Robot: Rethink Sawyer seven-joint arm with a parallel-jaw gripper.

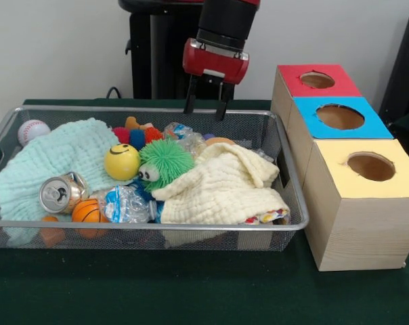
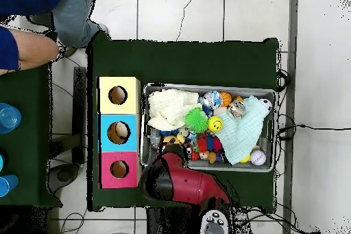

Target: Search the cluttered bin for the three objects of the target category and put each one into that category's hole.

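Finding no readable words, brand names or numbers anywhere in either view. Seeing only a printed black smiling face on the yellow ball (image 1: 122,161) near the middle of the front view, a sign rather than text. Noticing a blue label on the crushed clear bottle (image 1: 126,204) at the lower left of the front view, but its print staying too small and crinkled to read. Showing only bare metal and a pull tab on the top of the silver can (image 1: 59,193) just left of that bottle, without lettering.
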